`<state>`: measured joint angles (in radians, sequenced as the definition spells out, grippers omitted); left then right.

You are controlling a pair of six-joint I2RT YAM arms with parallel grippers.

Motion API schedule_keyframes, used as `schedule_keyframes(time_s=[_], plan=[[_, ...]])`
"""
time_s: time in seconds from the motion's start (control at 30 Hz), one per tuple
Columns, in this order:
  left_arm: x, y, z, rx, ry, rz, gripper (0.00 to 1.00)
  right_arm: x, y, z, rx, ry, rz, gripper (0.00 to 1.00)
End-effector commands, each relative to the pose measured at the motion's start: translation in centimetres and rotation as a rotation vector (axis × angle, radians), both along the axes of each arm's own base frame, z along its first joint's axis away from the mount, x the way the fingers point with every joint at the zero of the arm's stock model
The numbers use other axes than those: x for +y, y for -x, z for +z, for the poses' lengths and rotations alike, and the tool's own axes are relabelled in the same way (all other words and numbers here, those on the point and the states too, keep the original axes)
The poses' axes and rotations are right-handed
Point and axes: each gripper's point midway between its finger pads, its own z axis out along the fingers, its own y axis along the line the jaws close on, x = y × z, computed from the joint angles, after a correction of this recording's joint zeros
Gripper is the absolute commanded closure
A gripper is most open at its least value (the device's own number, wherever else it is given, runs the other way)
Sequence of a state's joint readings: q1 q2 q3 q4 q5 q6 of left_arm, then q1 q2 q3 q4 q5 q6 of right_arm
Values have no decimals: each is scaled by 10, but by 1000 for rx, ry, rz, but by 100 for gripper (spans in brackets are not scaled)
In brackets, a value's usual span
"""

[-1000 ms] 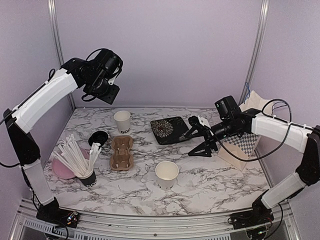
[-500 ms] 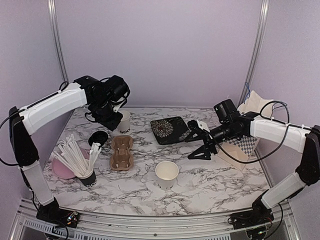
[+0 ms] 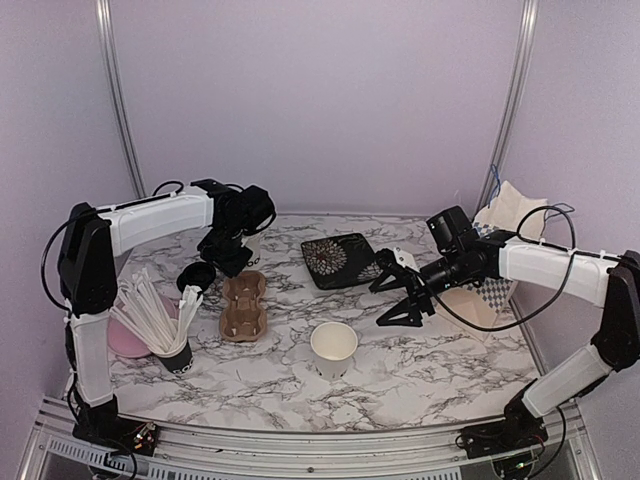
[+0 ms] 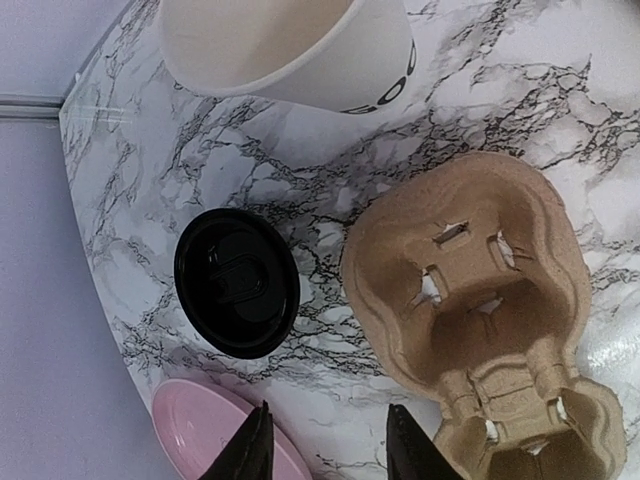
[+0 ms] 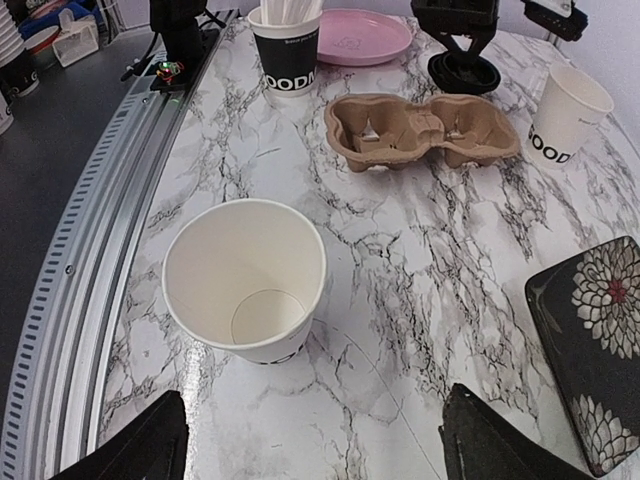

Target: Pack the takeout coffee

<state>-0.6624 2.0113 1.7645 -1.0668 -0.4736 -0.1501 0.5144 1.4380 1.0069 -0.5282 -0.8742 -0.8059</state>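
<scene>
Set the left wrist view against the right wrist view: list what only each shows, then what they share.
Left wrist only: no object of its own, just the black lid seen whole from above. Right wrist only: the near empty cup, the cup of sticks, the flowered dish, the open right gripper. Shared: the far cup, cardboard tray, pink plate, lid, marble table and left gripper.

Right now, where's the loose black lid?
Top view: the black lid lies flat on the left of the table, between the pink plate and the brown cup tray, near the cup of white sticks.
</scene>
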Motion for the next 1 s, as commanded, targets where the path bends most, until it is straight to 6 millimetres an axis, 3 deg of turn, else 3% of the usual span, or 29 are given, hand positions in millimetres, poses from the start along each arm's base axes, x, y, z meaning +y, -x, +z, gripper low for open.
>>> schedule_keyframes(time_s=[0.0, 0.13, 0.4, 0.97], plan=[[18, -15, -14, -36, -30, 70, 62, 4, -1, 4, -32, -7, 9, 15], [26, -19, -37, -6, -36, 84, 63, 3, 0, 1, -31, -3, 13, 16], [38, -27, -62, 2, -67, 107, 60, 3, 0, -2, -25, 4, 13, 15], [53, -34, -84, 23, -114, 121, 68, 3, 0, -9, -5, 17, 18, 16]])
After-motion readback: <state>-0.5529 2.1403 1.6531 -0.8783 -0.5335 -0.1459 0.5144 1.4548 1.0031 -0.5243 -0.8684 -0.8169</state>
